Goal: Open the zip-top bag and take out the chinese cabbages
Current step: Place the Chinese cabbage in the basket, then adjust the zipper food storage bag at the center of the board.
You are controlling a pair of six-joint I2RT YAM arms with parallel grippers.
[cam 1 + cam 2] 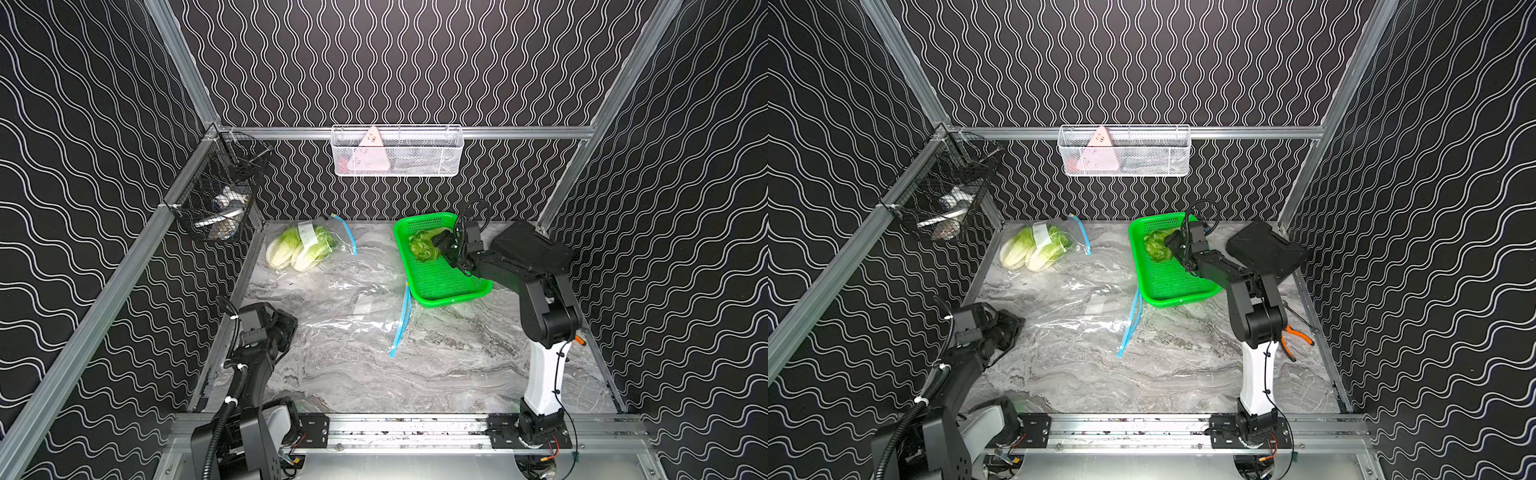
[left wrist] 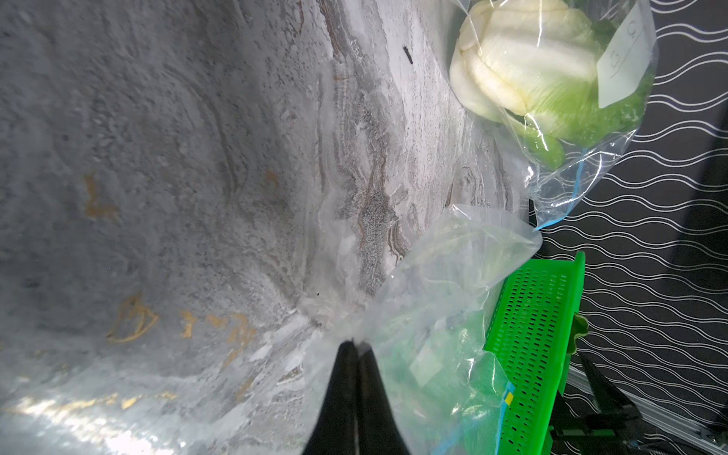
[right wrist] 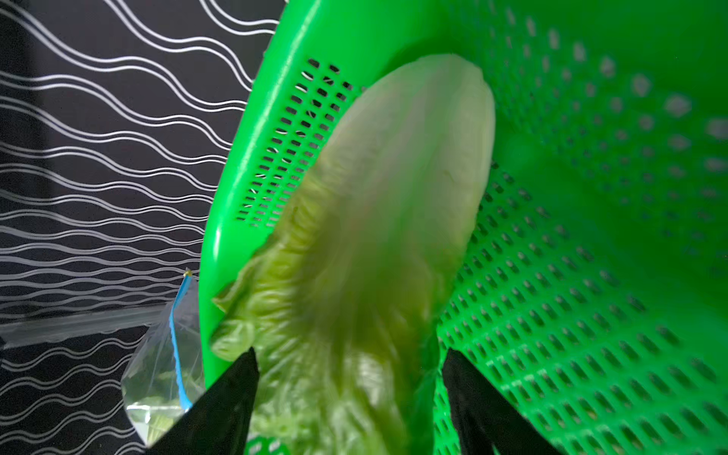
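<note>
- The right gripper [image 3: 350, 354] hangs over the far part of the basket [image 1: 440, 279]. Its jaws are spread wide on either side of the leafy end of one cabbage [image 1: 422, 247].
- The wrist view is blurred, so I cannot tell whether the pads touch the leaves. It reads as a let-go rather than a grip.
- That cabbage lies in the far left part of the basket. The walls should keep a loose head from rolling on the surface [image 1: 436, 374].
- The left gripper [image 2: 356, 346], at the near left, has its jaws pressed tight on a fold of the flat, empty bag [image 1: 357, 307]. I judge this an anchor, pinning the slippery film so it cannot slide.
- The bag's blue zip [image 1: 401, 324] faces right, with its far end just beside the basket's near left corner. That makes a short trip from mouth to basket.
- Two cabbages [image 1: 309, 254] sit inside a second bag [image 1: 338, 243] at the far left, well apart from both arms.
- By this layout one head is out. The second bag is not yet emptied.
</note>
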